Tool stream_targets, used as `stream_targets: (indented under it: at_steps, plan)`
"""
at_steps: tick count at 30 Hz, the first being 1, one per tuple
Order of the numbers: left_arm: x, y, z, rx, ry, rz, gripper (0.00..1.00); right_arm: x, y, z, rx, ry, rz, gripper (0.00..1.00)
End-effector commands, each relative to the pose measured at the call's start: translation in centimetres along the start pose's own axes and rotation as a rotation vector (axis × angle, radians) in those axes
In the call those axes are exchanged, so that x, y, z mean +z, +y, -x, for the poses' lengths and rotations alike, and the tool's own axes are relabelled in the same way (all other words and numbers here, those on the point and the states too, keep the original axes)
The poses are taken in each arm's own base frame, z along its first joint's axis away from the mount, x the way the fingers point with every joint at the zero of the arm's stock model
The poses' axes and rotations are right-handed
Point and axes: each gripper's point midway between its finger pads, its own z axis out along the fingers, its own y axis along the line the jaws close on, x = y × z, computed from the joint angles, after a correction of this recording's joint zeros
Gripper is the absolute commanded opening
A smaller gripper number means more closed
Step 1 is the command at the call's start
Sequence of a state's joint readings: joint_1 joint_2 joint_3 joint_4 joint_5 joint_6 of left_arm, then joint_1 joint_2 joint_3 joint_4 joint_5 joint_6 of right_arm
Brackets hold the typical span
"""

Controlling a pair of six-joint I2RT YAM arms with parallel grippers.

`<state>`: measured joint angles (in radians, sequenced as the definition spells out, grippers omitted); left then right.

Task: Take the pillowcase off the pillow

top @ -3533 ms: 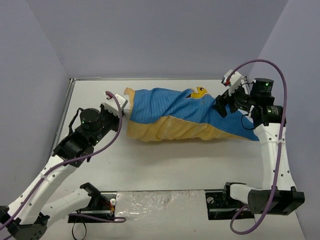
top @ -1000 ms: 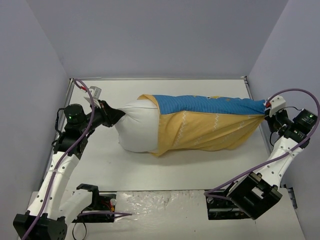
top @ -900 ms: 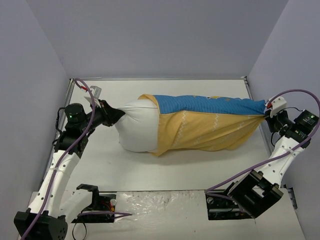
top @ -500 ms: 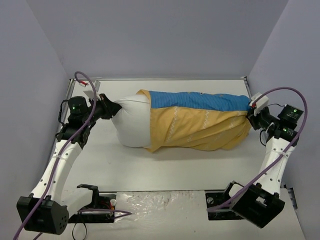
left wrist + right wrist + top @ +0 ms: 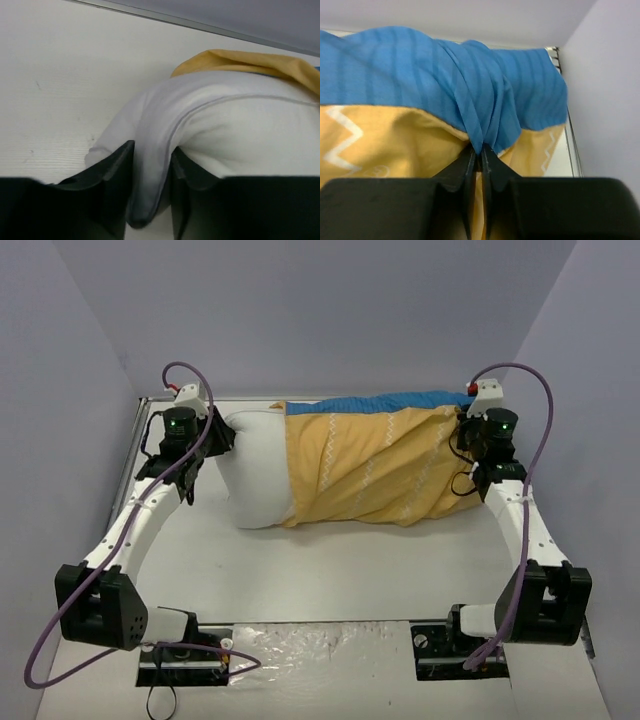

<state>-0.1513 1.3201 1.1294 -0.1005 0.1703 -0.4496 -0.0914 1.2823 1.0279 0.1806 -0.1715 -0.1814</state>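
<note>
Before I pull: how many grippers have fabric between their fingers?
2. The left gripper pinches a white corner of the pillow, on the left; the right gripper is shut on the blue end of the pillowcase, on the right.

Robot lab test cell; 2 white arms, left arm (image 5: 130, 530) and right arm (image 5: 525, 530), bolted at the near edge of a plain white table (image 5: 350, 570); blank lavender-grey panels (image 5: 300, 320) box the table in on 3 sides; purple cables (image 5: 545, 430) loop off both wrists; a green status light (image 5: 178, 426) glows on each; crinkled silvery sheet (image 5: 320, 640) between the bases; on the table lies a pillow (image 5: 255, 470) partly inside a pillowcase (image 5: 370, 465).
</note>
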Motion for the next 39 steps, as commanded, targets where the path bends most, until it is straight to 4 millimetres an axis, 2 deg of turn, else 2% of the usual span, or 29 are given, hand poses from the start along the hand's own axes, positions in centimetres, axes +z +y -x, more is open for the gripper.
stream_targets:
  at_steps: [1, 2, 3, 5, 6, 7, 8, 9, 10, 11, 13, 16, 17, 20, 21, 22, 23, 24, 28, 29, 30, 31, 32, 34, 37, 39]
  plan:
    - [-0.3, 1.7, 2.1, 0.056, -0.059, 0.103, 0.32, 1.6, -3.1, -0.7, 0.096, -0.039, -0.268, 0.07]
    - [-0.6, 1.5, 2.5, 0.065, -0.074, 0.097, 0.45, 2.2, -2.9, -1.2, 0.086, -0.025, -0.267, 0.11]
    - [-1.4, 0.8, 3.5, 0.077, -0.104, 0.075, 0.70, 2.4, -2.9, -1.1, 0.080, -0.021, -0.265, 0.21]
    - [-2.8, -0.2, 4.9, 0.101, -0.157, 0.046, 0.84, 2.6, -2.9, -0.8, 0.039, -0.014, -0.253, 0.35]
    - [-4.7, -1.2, 6.2, 0.127, -0.210, 0.022, 0.91, 2.4, -3.0, -0.4, 0.026, -0.020, -0.253, 0.42]
    - [-5.8, -1.7, 6.7, 0.137, -0.238, 0.014, 0.94, 2.1, -3.1, 0.1, 0.009, -0.032, -0.252, 0.59]
    - [-6.8, -2.1, 7.2, 0.146, -0.267, 0.009, 0.97, 1.4, -3.2, 1.0, -0.025, -0.054, -0.246, 0.69]
    - [-8.6, -2.5, 7.3, 0.153, -0.298, -0.004, 0.97, 1.0, -3.1, 1.6, -0.042, -0.068, -0.235, 0.82]
    - [-9.3, -3.0, 6.9, 0.159, -0.306, -0.015, 0.97, 0.5, -3.0, 1.9, -0.065, -0.074, -0.218, 0.85]
    - [-9.8, -3.1, 6.3, 0.162, -0.302, -0.020, 0.97, -0.5, -2.8, 3.0, -0.100, -0.096, -0.197, 0.89]
    - [-10.4, -2.9, 3.5, 0.170, -0.248, -0.025, 0.97, -1.5, -1.9, 3.2, -0.182, -0.092, -0.127, 0.96]
    - [-10.6, -0.5, 0.3, 0.157, -0.182, 0.058, 0.97, -4.6, -0.7, 4.5, -0.282, -0.150, -0.049, 1.00]
    - [-11.0, -0.5, -0.1, 0.142, -0.182, 0.053, 0.99, -5.0, -0.1, 3.5, -0.305, -0.124, -0.008, 1.00]
    - [-11.0, -0.9, -2.0, 0.133, -0.144, 0.003, 0.98, -6.6, 4.5, 2.0, -0.473, -0.119, 0.278, 1.00]
    - [-11.2, -1.4, -2.4, 0.130, -0.130, -0.030, 0.98, -7.6, 6.2, -1.1, -0.495, -0.019, 0.406, 1.00]
    - [-11.2, -1.5, -2.9, 0.130, -0.115, -0.043, 0.98, -8.6, 8.6, -2.2, -0.619, -0.042, 0.577, 1.00]
    - [-11.2, -1.7, -3.3, 0.137, -0.106, -0.060, 0.98, -9.1, 9.6, -4.3, -0.654, 0.010, 0.662, 1.00]
    - [-11.4, -2.2, -3.8, 0.159, -0.093, -0.094, 0.98, -9.8, 10.4, -7.2, -0.659, 0.093, 0.728, 1.00]
    - [-11.6, -3.0, -5.0, 0.206, -0.074, -0.160, 0.98, -9.1, 10.3, -12.1, -0.866, 0.196, 0.719, 1.00]
    - [-11.7, -3.2, -5.1, 0.209, -0.072, -0.167, 0.98, -8.2, 10.0, -11.6, -0.890, 0.166, 0.663, 0.99]
    - [-11.6, -3.2, -5.2, 0.210, -0.066, -0.170, 0.98, -7.8, 9.8, -12.7, -0.906, 0.181, 0.636, 0.99]
    - [-11.7, -3.2, -5.4, 0.210, -0.061, -0.171, 0.98, -7.5, 9.5, -12.5, -0.933, 0.168, 0.589, 0.99]
    - [-11.7, -3.2, -5.4, 0.207, -0.060, -0.172, 0.98, -6.5, 9.1, -11.1, -0.979, 0.127, 0.486, 1.00]
    - [-11.7, -3.4, -5.5, 0.209, -0.062, -0.181, 0.98, -5.5, 8.8, -9.4, -1.019, 0.054, 0.357, 1.00]
    - [-11.8, -3.5, -5.6, 0.217, -0.060, -0.185, 0.98, -4.9, 9.5, -7.6, -1.038, -0.019, 0.314, 1.00]
    - [-11.8, -3.4, -5.5, 0.222, -0.060, -0.183, 0.98, -4.6, 10.6, -7.2, -1.083, -0.064, 0.363, 1.00]
